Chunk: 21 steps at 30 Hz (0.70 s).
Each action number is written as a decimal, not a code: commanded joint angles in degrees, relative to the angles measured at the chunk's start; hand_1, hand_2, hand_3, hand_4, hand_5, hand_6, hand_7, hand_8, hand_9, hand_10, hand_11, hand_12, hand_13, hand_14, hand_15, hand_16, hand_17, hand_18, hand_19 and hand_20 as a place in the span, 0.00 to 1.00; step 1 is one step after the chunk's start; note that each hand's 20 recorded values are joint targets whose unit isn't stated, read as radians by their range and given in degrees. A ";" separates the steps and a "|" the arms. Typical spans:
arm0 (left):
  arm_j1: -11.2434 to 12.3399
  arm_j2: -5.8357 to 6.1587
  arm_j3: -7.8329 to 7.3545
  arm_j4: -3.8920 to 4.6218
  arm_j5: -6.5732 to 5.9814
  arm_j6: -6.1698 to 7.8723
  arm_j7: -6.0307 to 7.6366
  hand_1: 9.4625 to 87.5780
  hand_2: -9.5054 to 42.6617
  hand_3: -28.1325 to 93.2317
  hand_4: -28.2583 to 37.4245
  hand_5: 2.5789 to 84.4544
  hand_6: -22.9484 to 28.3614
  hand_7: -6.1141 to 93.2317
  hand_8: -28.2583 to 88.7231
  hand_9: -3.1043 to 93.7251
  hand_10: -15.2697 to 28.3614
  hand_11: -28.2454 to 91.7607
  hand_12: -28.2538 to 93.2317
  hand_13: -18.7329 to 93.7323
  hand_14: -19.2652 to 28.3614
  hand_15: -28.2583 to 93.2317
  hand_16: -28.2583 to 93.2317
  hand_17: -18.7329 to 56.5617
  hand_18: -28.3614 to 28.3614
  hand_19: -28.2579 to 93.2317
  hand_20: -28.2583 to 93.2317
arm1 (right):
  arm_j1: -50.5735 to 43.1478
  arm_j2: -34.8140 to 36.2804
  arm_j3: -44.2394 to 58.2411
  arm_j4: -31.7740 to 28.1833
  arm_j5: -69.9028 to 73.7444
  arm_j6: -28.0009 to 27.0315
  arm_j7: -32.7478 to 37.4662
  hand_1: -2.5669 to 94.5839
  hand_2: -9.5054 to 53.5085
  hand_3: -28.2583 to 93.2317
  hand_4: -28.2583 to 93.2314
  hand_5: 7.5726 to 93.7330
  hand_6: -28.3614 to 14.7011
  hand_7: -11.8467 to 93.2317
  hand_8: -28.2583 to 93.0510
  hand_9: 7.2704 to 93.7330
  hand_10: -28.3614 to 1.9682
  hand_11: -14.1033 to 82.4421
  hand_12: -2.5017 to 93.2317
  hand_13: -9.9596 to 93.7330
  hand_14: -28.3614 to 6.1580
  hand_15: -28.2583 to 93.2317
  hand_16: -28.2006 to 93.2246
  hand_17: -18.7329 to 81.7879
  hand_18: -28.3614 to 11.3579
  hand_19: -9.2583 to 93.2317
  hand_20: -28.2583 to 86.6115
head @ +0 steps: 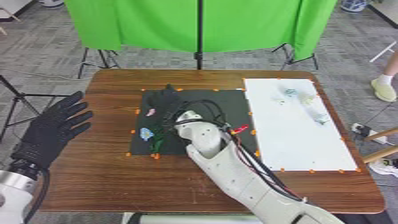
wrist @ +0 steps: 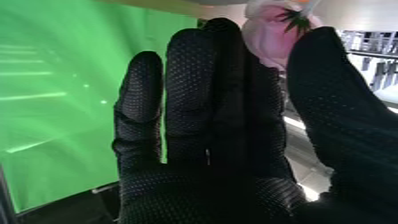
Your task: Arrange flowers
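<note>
Flowers [head: 147,134] are spread over a brown table [head: 115,180], in the head view, with the job judged to be partway along at most. On the table's right side is a white board [head: 293,150], and near its middle a black mat [head: 222,97]. The right arm [head: 231,170] reaches over the mat from the lower right; the left hand [head: 49,130] is off by the table's left edge, released, fingers stretched out and holding nothing. The right hand [head: 165,102] is above the mat's far part, its fingers straight and loose rather than clenched. In the right wrist view, a pink rose [wrist: 266,35] shows by its fingertips, between them and the thumb; whether they touch it I cannot tell, but no finger curls round it. Down on the mat are green stems [head: 158,145] and, beside them, the blue bloom. A red part [head: 238,129] sits on the right arm's cables, near the mat's right edge. Smallest are the pale bits [head: 290,92] on the far half of the board; I cannot tell if they are blooms, glass or both. If they are placed blooms, some of the work is done, while the rose and the blue one seem left to arrange. The next move likely calls for handling the rose gently with thumb and fingers, since soft petals could crush or slip.
</note>
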<state>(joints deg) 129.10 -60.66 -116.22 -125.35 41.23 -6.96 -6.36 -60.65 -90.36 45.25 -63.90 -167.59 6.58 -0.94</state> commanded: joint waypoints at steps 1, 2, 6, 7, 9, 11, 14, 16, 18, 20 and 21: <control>1.31 -0.23 0.07 -0.11 -0.24 0.13 0.15 0.20 0.17 0.80 0.00 0.26 0.48 0.27 0.14 0.22 0.56 0.41 0.36 0.28 0.65 0.50 0.23 0.09 0.82 0.56 0.29 | 0.88 -0.06 0.69 -1.90 -7.03 -0.55 0.46 0.42 0.01 0.93 0.00 0.54 0.73 0.50 0.06 0.66 0.79 0.45 0.33 0.72 0.80 0.73 0.49 0.43 0.33 0.82 0.59; 1.34 -0.02 0.14 -0.08 -0.28 0.18 0.49 0.20 0.17 0.81 0.00 0.26 0.48 0.27 0.14 0.22 0.56 0.41 0.36 0.28 0.65 0.50 0.23 0.09 0.82 0.56 0.29 | 1.16 0.20 0.27 -2.15 -6.04 -0.51 0.94 0.41 0.01 0.93 0.00 0.54 0.73 0.49 0.05 0.65 0.78 0.45 0.32 0.72 0.79 0.73 0.49 0.43 0.33 0.82 0.59; 2.49 0.09 -0.05 -0.61 -0.47 0.99 1.45 0.20 0.17 0.80 0.00 0.26 0.48 0.27 0.14 0.22 0.56 0.41 0.36 0.28 0.65 0.50 0.23 0.09 0.82 0.56 0.29 | 2.08 1.27 -0.89 -4.41 -3.55 -1.66 0.94 0.38 0.02 0.95 0.00 0.54 0.74 0.48 0.02 0.63 0.75 0.50 0.28 0.71 0.76 0.75 0.45 0.43 0.33 0.82 0.60; 2.81 -0.19 -0.20 -0.78 -0.40 1.03 1.66 0.20 0.17 0.80 0.00 0.26 0.48 0.27 0.14 0.22 0.56 0.41 0.36 0.28 0.65 0.50 0.23 0.09 0.82 0.56 0.29 | 2.53 1.63 -1.33 -5.25 -2.24 -1.80 1.14 0.36 0.02 0.96 0.00 0.54 0.73 0.48 0.02 0.62 0.73 0.51 0.27 0.71 0.76 0.76 0.44 0.42 0.33 0.82 0.60; 3.61 -1.07 -0.43 -1.22 -0.15 1.20 2.09 0.20 0.17 0.81 0.00 0.26 0.48 0.27 0.14 0.22 0.56 0.41 0.36 0.28 0.65 0.50 0.23 0.09 0.82 0.56 0.29 | 3.49 2.66 -1.90 -7.07 0.71 -1.54 0.94 0.35 0.02 0.96 0.00 0.53 0.72 0.48 0.02 0.61 0.73 0.52 0.25 0.70 0.76 0.76 0.43 0.42 0.32 0.82 0.60; 4.15 -1.46 -0.35 -1.40 -0.30 1.39 2.47 0.20 0.17 0.81 0.00 0.26 0.48 0.27 0.14 0.22 0.56 0.41 0.36 0.28 0.65 0.50 0.23 0.09 0.82 0.56 0.29 | 4.03 4.34 -1.46 -9.64 2.71 -2.17 0.37 0.34 0.02 0.97 0.00 0.53 0.72 0.48 0.02 0.60 0.72 0.52 0.25 0.70 0.75 0.76 0.43 0.41 0.32 0.81 0.60; 4.96 -2.75 -0.40 -1.80 0.00 1.26 2.80 0.20 0.17 0.80 0.00 0.26 0.48 0.27 0.14 0.22 0.56 0.41 0.36 0.28 0.65 0.50 0.23 0.09 0.82 0.56 0.29 | 4.21 8.10 0.55 -13.87 5.82 -4.06 -1.04 0.33 0.03 0.97 0.00 0.53 0.71 0.47 0.02 0.59 0.71 0.52 0.25 0.69 0.75 0.76 0.43 0.41 0.32 0.81 0.59; 5.19 -3.93 -0.18 -1.80 -0.26 1.09 3.12 0.20 0.17 0.81 0.00 0.26 0.48 0.27 0.14 0.22 0.56 0.41 0.36 0.28 0.65 0.50 0.23 0.09 0.82 0.56 0.29 | 4.87 12.09 1.70 -15.67 9.73 -4.58 -2.67 0.33 0.03 0.98 0.00 0.51 0.70 0.46 0.03 0.58 0.70 0.52 0.25 0.68 0.75 0.75 0.42 0.41 0.32 0.80 0.59; 4.96 -4.14 0.48 -1.57 -1.58 1.00 3.56 0.20 0.17 0.81 0.00 0.26 0.48 0.27 0.14 0.22 0.57 0.41 0.36 0.28 0.65 0.50 0.23 0.09 0.82 0.56 0.29 | 5.33 17.35 2.00 -17.95 15.41 -4.31 -0.93 0.29 0.05 0.97 0.00 0.51 0.69 0.45 0.03 0.58 0.67 0.51 0.25 0.69 0.74 0.73 0.41 0.41 0.32 0.80 0.59; 4.89 -4.32 0.56 -1.65 -0.24 1.50 3.16 0.20 0.17 0.80 0.00 0.26 0.48 0.27 0.14 0.22 0.57 0.41 0.36 0.28 0.65 0.50 0.23 0.09 0.82 0.56 0.29 | 4.49 21.67 4.49 -19.88 16.64 -4.84 -0.27 0.26 0.06 0.97 0.00 0.51 0.68 0.44 0.04 0.58 0.65 0.51 0.25 0.71 0.72 0.71 0.40 0.42 0.30 0.80 0.58; 5.32 -4.60 0.33 -1.85 -0.18 1.61 3.27 0.20 0.17 0.80 0.00 0.26 0.48 0.27 0.14 0.22 0.56 0.41 0.36 0.28 0.65 0.50 0.23 0.09 0.82 0.56 0.29 | 3.95 23.87 5.64 -20.88 17.30 -5.14 0.41 0.25 0.06 0.97 0.00 0.52 0.67 0.43 0.04 0.58 0.64 0.50 0.25 0.71 0.70 0.69 0.40 0.43 0.29 0.80 0.58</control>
<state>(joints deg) 133.22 -63.07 -116.55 -127.19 41.09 -6.19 -3.10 -58.16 -82.62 44.94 -80.32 -156.10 1.72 -2.49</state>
